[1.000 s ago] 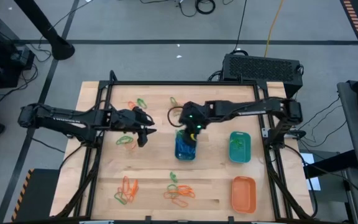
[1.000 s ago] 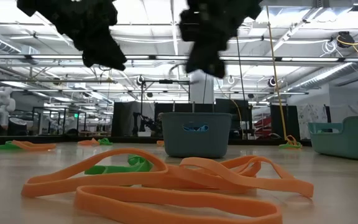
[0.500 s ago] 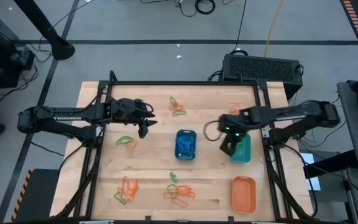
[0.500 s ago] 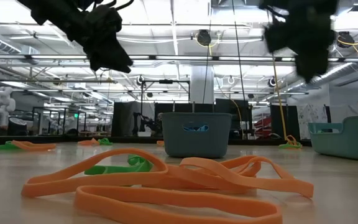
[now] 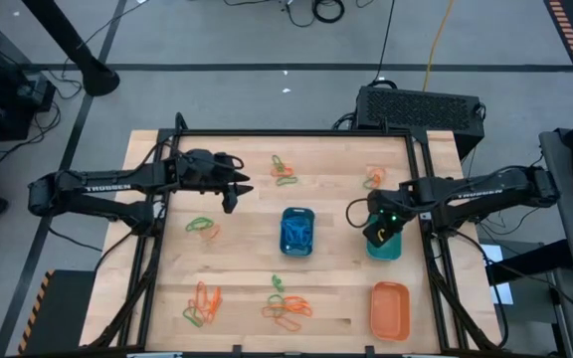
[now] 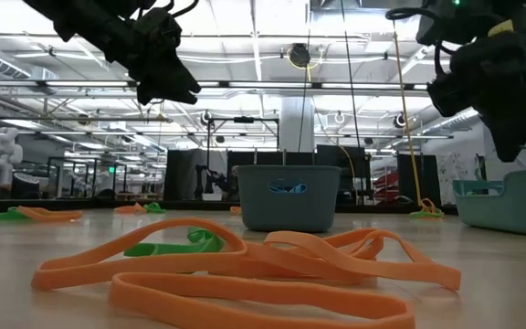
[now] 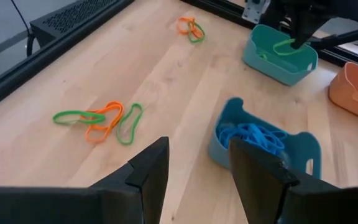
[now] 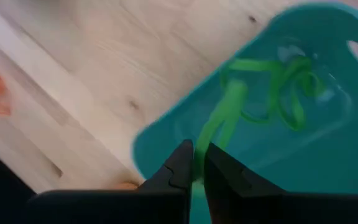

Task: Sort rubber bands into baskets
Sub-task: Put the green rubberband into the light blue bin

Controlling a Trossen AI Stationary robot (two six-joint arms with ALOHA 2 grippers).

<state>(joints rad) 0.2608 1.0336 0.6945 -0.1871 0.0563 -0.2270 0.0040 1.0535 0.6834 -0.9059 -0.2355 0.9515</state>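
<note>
So the right gripper (image 8: 194, 163) is parked right over the near wall of the teal basket (image 8: 166, 134), and a green rubber band (image 8: 219, 127) is pinched between fingers that are nearly closed, with only a sliver of gap seen. The band is draped from the tips down into the tub, where more green bands (image 8: 291, 87) are already piled. The step in hand looks like the drop. To be done well, the tips should be shifted a bit further in over the middle of the tub before being spread, since the band is trailing close to the rim and could be left hanging over the wall or flicked onto the desk (image 8: 104, 56). A clean, full spread is probably wanted too, because a stretchy loop tends to cling to one finger.

Further out from that gripper, the blue basket (image 5: 297, 231) is sitting near the desk's middle with blue bands inside, and the orange basket (image 5: 389, 308) is just beyond the teal one, toward the front edge.

The left gripper (image 7: 197, 165) is held clearly open and empty above the desk, with a loose orange and green cluster (image 7: 101, 119) lying ahead of it.
</note>
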